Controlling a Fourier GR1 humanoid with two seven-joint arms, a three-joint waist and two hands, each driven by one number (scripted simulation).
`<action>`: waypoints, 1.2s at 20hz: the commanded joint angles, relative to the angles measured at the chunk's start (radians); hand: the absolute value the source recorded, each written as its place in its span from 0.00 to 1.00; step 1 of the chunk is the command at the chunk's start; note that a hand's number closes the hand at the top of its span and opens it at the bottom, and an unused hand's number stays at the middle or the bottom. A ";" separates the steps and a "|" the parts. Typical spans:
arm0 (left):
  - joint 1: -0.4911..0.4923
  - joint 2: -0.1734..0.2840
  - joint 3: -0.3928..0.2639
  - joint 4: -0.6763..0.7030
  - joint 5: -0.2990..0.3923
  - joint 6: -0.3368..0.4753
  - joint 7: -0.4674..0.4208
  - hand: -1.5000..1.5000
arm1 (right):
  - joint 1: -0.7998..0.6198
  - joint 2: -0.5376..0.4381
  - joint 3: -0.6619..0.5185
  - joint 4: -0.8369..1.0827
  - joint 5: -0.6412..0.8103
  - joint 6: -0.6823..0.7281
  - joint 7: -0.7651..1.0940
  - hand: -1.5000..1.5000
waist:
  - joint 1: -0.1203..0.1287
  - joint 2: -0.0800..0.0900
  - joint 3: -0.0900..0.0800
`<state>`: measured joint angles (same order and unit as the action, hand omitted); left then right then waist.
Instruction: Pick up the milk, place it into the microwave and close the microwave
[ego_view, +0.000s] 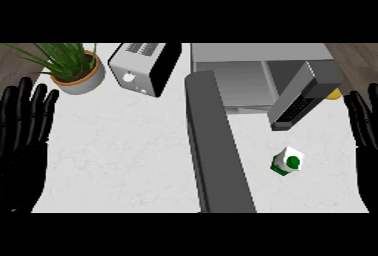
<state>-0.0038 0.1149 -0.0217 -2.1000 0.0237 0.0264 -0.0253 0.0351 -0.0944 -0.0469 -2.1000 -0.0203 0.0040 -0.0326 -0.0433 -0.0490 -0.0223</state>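
**Milk carton alone on the worktop, microwave door wide open**

Nearest, the left hand (26, 135) rests at nine o'clock and the right hand (363, 120) at three o'clock, both with fingers straight and spread, holding nothing. The milk (288, 161), a white carton with green markings, stands on the white worktop (118, 160) at about four o'clock, well apart from either hand; its long axis tilts slightly, the top toward twelve or one o'clock. Bare worktop surrounds it on all sides. Just beside it at nine o'clock the microwave door (215, 145) runs as a long dark bar from six toward twelve. Beyond the carton, at one o'clock, sits the microwave (255, 75), cavity open, with a dark panel (299, 100) jutting out over the worktop. Farther, a toaster (144, 67) stands at eleven o'clock and a potted plant (74, 67) at ten, near the worktop's far edge.
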 joint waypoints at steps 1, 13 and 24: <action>0.015 -0.007 -0.001 -0.020 -0.004 -0.002 -0.028 0.00 | 0.097 0.029 0.019 -0.132 0.044 -0.038 0.007 0.00 | 0.032 0.045 0.022; 0.205 -0.097 -0.058 -0.113 0.006 0.076 0.085 0.00 | 0.007 0.094 0.327 -0.041 0.083 -0.256 0.139 0.00 | 0.047 0.047 0.022; 0.477 -0.114 -0.167 -0.165 -0.012 0.033 -0.105 0.00 | -0.002 0.068 0.243 0.021 0.173 -0.376 0.107 0.00 | 0.051 0.047 0.022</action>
<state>0.3645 0.0082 -0.1405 -2.2126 0.0236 0.0727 -0.0856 0.0456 -0.0072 0.2783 -2.0937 0.1583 -0.3642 0.0708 0.0050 -0.0016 -0.0004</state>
